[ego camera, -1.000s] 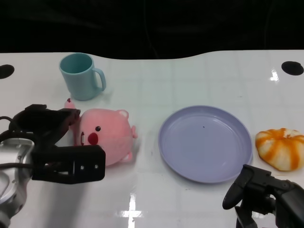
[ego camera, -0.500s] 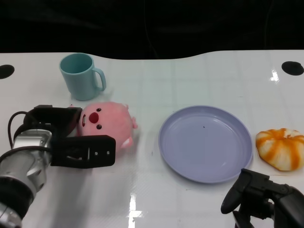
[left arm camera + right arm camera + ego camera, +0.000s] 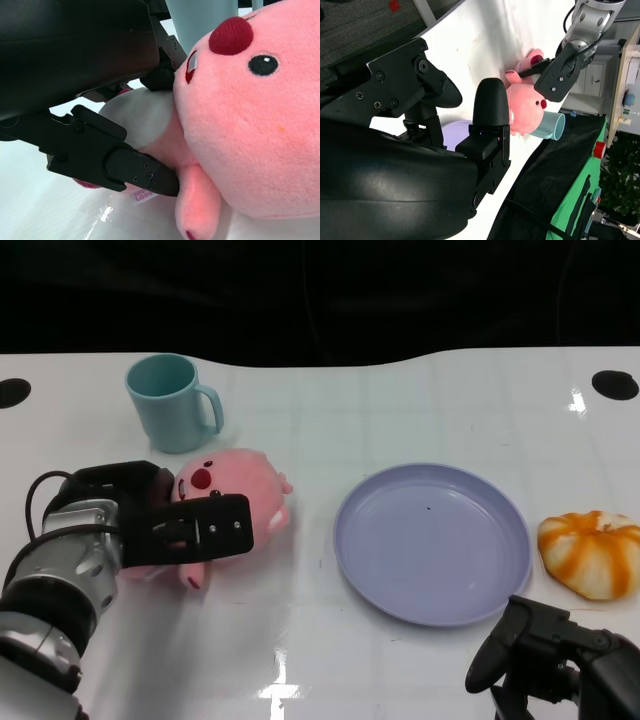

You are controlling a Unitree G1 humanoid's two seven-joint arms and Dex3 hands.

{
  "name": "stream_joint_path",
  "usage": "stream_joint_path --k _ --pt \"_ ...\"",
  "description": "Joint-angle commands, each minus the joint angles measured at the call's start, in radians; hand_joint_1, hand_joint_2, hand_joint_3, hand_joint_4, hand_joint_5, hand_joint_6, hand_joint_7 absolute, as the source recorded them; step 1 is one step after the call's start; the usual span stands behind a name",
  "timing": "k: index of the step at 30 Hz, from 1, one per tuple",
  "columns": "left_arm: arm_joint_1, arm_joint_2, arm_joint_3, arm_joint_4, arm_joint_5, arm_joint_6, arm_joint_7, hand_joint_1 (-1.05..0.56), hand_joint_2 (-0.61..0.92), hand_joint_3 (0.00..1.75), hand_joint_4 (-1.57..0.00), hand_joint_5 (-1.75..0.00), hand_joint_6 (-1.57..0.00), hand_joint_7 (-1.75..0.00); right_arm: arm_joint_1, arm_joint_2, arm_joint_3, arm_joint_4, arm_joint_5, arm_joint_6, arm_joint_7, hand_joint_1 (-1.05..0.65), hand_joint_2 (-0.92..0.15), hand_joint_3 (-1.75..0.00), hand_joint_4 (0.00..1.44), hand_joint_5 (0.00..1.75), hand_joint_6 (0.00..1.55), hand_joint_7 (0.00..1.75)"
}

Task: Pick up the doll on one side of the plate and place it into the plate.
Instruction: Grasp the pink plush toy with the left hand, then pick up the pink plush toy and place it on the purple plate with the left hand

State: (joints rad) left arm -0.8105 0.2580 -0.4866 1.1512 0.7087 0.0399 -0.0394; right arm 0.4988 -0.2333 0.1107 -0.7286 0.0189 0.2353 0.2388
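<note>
Glossy white table [image 3: 400, 660] under a black backdrop, and the left hand [image 3: 165, 525] is closing its fingers around the pink doll [image 3: 235, 495], which sits tipped on the table to the left of the purple plate [image 3: 432, 540] with a teal mug [image 3: 170, 400] just behind it. The right hand [image 3: 555, 660] waits near the table's front edge, fingers apart and holding nothing, beside an orange-striped toy [image 3: 592, 552]. The risk as I see it: the plush is soft and round, so the hold could squeeze it out sideways on the lift, or a backward swing could clip the mug.
</note>
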Motion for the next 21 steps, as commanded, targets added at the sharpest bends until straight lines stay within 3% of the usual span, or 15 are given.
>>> stream_joint_path --k 1,2,3,4,7,9,15,21 --pt "0.084 -0.015 -0.023 0.034 -0.008 -0.035 0.015 -0.27 0.92 0.23 -0.68 -1.51 -1.01 -0.49 0.002 -0.005 -0.011 -0.007 0.007 0.004 -0.001 -0.06 -0.64 -1.08 0.63 1.73 0.57 1.46" --pt "0.095 -0.011 -0.019 0.029 -0.014 -0.054 0.042 -0.28 0.92 0.25 -0.66 -1.58 -0.95 -0.54 0.001 -0.004 -0.011 -0.004 0.009 0.002 0.0 -0.06 -0.64 -1.09 0.63 1.73 0.57 1.46" --pt "0.107 -0.007 -0.009 0.022 -0.026 -0.075 0.071 -0.29 0.92 0.3 -0.66 -1.66 -0.87 -0.78 0.001 -0.003 -0.011 -0.001 0.01 0.001 0.0 -0.06 -0.64 -1.09 0.63 1.73 0.57 1.46" --pt "0.115 -0.004 -0.002 0.017 -0.035 -0.09 0.092 -0.28 0.92 0.35 -0.69 -1.71 -0.74 -1.15 0.001 -0.003 -0.012 0.0 0.01 0.0 0.0 -0.07 -0.64 -1.1 0.63 1.73 0.57 1.46" --pt "0.154 0.022 0.015 -0.021 -0.058 -0.164 0.172 -0.25 0.91 0.44 -0.78 -1.74 -0.64 -1.65 0.002 0.001 -0.012 -0.004 0.014 0.01 -0.004 -0.07 -0.63 -1.1 0.63 1.74 0.57 1.47" --pt "0.184 0.038 0.043 -0.052 -0.088 -0.227 0.233 -0.22 0.86 0.5 -0.83 -1.75 -0.66 -1.72 0.002 0.003 -0.012 -0.001 0.014 0.004 -0.005 -0.05 -0.63 -1.11 0.63 1.73 0.57 1.47" --pt "0.222 0.069 0.136 -0.145 -0.184 -0.321 0.269 -0.19 0.56 1.1 -0.92 -1.75 -0.74 -1.75 -0.004 0.002 -0.007 -0.004 0.007 0.011 -0.007 -0.05 -0.62 -1.13 0.63 1.74 0.56 1.48" --pt "0.233 0.104 0.2 -0.257 -0.25 -0.364 0.202 -0.17 0.43 1.35 -0.94 -1.75 -0.77 -1.75 -0.024 0.004 0.007 0.011 0.0 0.013 -0.009 -0.04 -0.62 -1.14 0.63 1.73 0.56 1.49"
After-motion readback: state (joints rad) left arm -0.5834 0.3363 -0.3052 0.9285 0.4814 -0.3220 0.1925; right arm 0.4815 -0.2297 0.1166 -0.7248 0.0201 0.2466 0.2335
